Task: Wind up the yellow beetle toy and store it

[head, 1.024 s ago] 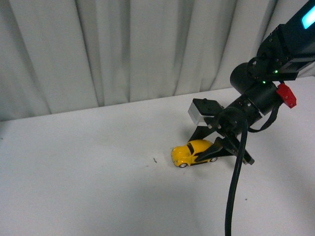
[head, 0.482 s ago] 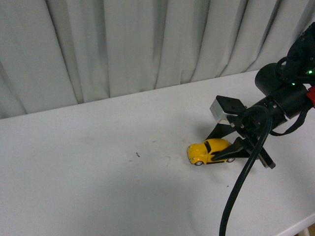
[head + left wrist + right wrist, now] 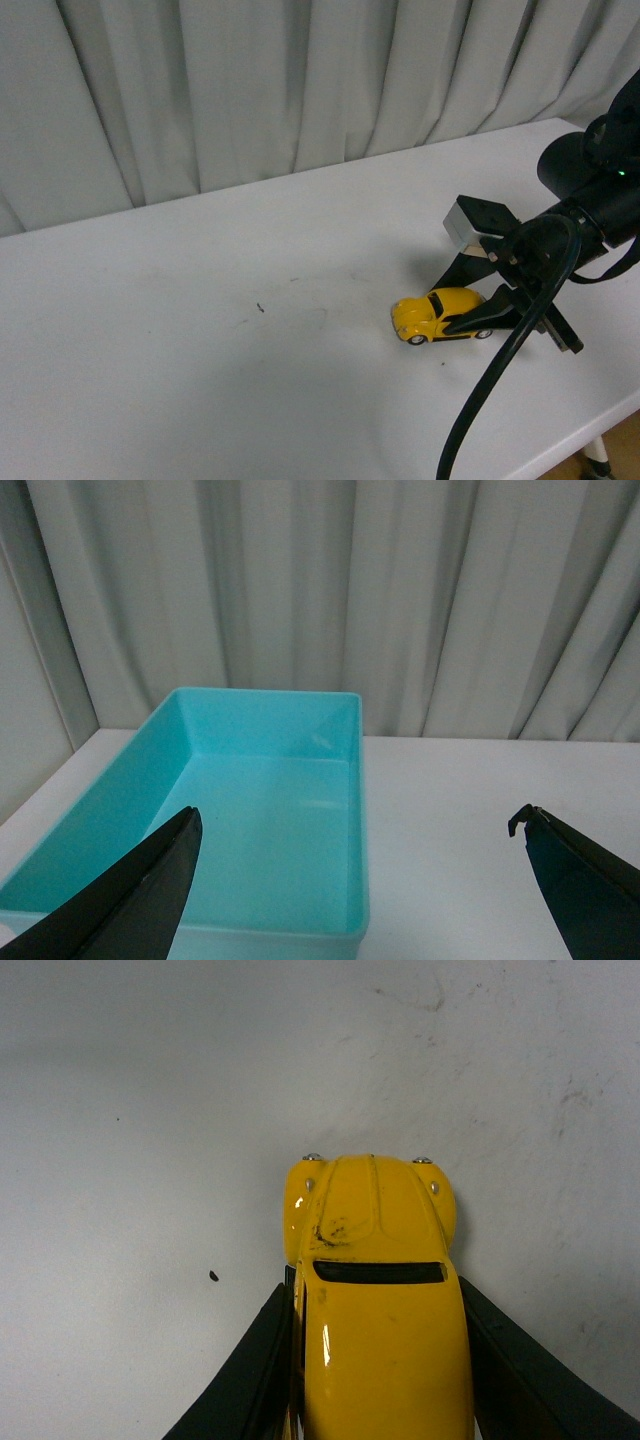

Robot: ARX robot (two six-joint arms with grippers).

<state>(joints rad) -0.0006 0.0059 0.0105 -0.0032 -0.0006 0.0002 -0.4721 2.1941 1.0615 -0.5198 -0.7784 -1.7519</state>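
Note:
The yellow beetle toy (image 3: 436,312) stands on its wheels on the white table (image 3: 200,330), nose pointing left in the front view. My right gripper (image 3: 470,315) is shut on its rear half, one black finger along each side. The right wrist view shows the yellow beetle toy (image 3: 375,1300) from above, roof and bonnet glossy, with the fingers (image 3: 255,1360) pressed against both flanks. My left gripper (image 3: 355,825) is open with nothing between its fingers, hovering by a teal bin (image 3: 110,810). The left arm does not show in the front view.
The teal bin is rectangular and open-topped, with nothing inside it, and stands against grey curtains (image 3: 300,90). A small dark speck (image 3: 260,307) marks the tabletop left of the car. The table's front right edge (image 3: 590,425) runs close to my right arm.
The right gripper and the toy have shifted rightwards across the table over the last second, the toy still on its wheels. The camera view has also swung, bringing the table's right corner into sight.

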